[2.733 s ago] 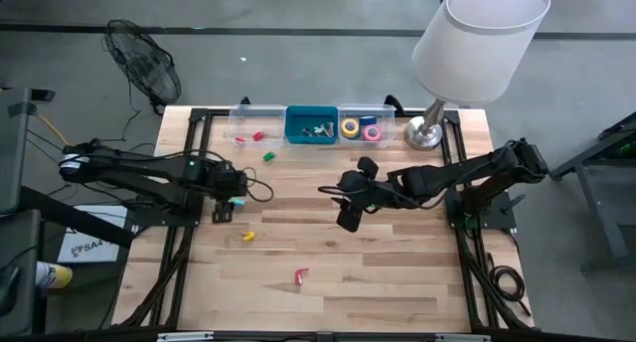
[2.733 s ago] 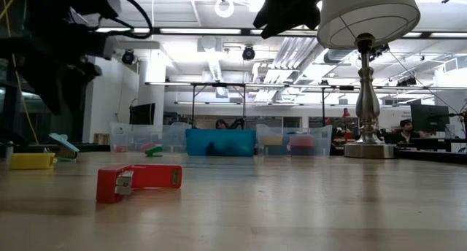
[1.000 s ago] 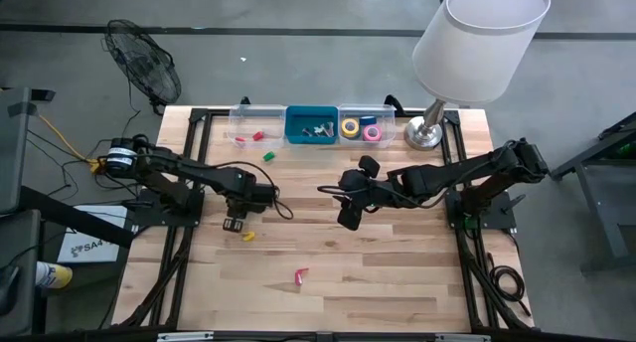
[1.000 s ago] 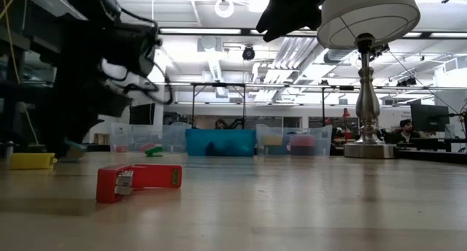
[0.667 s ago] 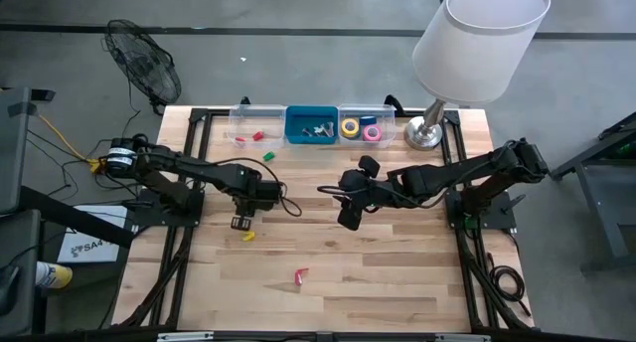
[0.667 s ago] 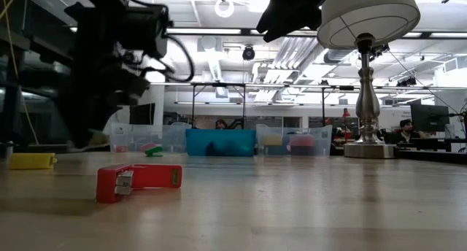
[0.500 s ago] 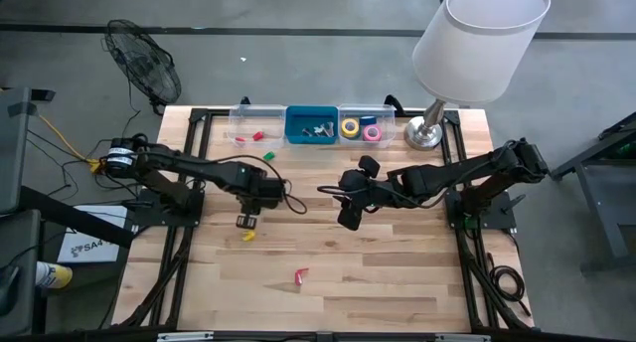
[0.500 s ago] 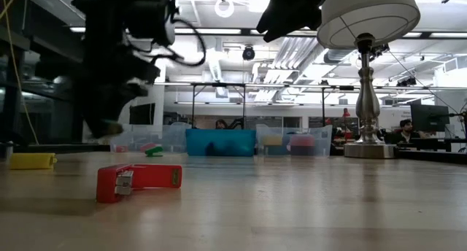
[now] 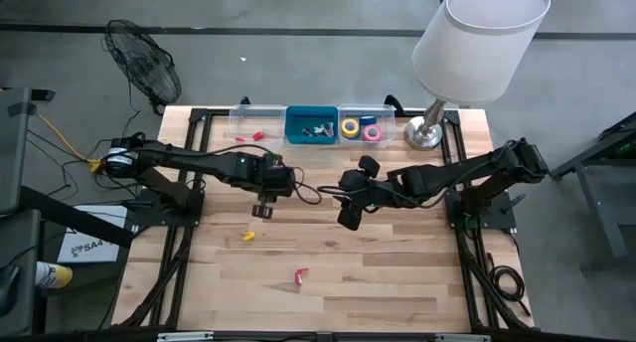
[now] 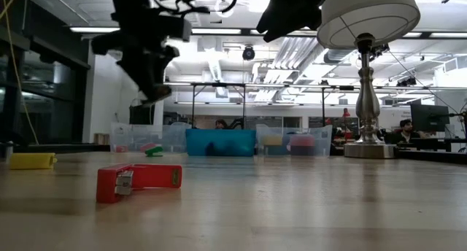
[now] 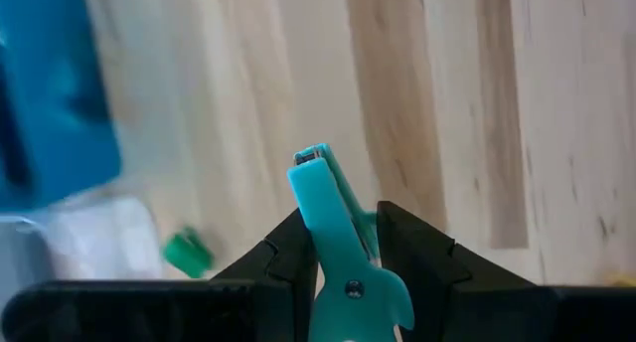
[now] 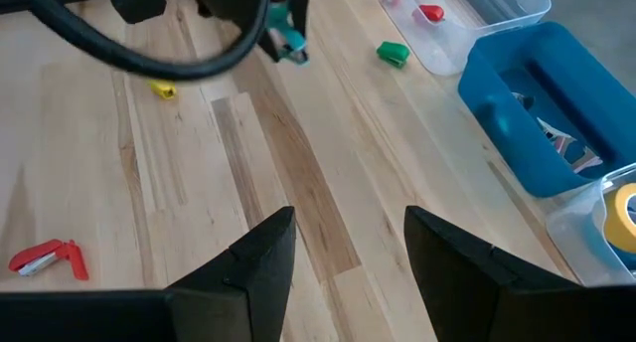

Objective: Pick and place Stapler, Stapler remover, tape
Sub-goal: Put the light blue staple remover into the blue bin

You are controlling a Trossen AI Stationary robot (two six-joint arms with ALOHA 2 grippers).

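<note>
Above the table's back half, left of centre: the left gripper, clamped on a teal stapler. A second ago it hung lower and nearer the left edge, close to the yellow stapler; it has since risen and travelled toward the row of bins, so the carry is well under way and a drop looks next, likely into the blue bin.

- Left arm: stretched rightward from its base, wrist high, fingers pointing down and forward.
- Right gripper: waiting over mid-table, fingers parted, holding nothing.
- Red stapler: lying on the front boards, untouched.
- Green piece: on the wood just before the clear bin.
- Tape rolls: already in the right-hand clear bin, beside the lamp.
</note>
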